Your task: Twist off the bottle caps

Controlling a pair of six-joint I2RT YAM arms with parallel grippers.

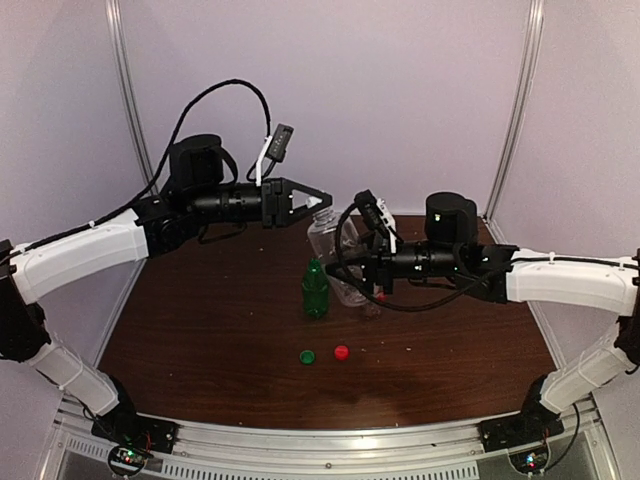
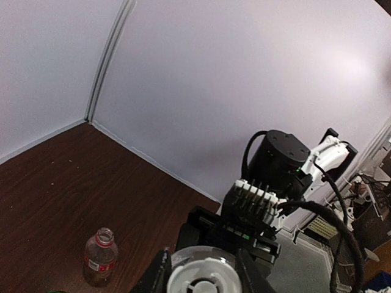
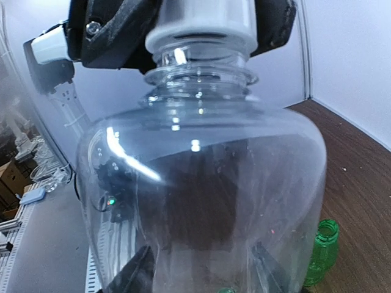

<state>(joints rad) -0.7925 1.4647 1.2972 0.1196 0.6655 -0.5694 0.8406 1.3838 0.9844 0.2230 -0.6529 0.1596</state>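
**Last cap under the twist**

Dark wooden counter [image 1: 200,320] across the lower part of the top view. Just above its centre, wide clear bottle [image 1: 325,232], empty-looking, bulbous below a ridged neck, pinned between both arms. Base contact with the counter: cannot tell. Right claw [image 1: 352,265], reaching in from the right of the frame, closed around the bottle's body, fingers [image 3: 137,274] pressed to either side low in the right wrist view. Left claw [image 1: 320,198], coming from the upper left, clamped on the white cap [image 3: 201,24], seated on the neck with no gap visible.

Just left of the big bottle, green bottle [image 1: 315,290], upright, mouth bare. Red-label bottle [image 2: 100,259], lower left in the left wrist view, upright, likewise uncapped. Near bottom centre of the top view, green cap [image 1: 307,356] and red cap [image 1: 341,352], loose, side by side, apart from their bottles.

Judged as the third and final unscrewing, two of three done. Calls next for rotating the left wrist about the cap's axis while holding the body firm against spin, then lifting clear after thread release. Likely hazard: thin walls slipping or buckling under the right claw's squeeze.
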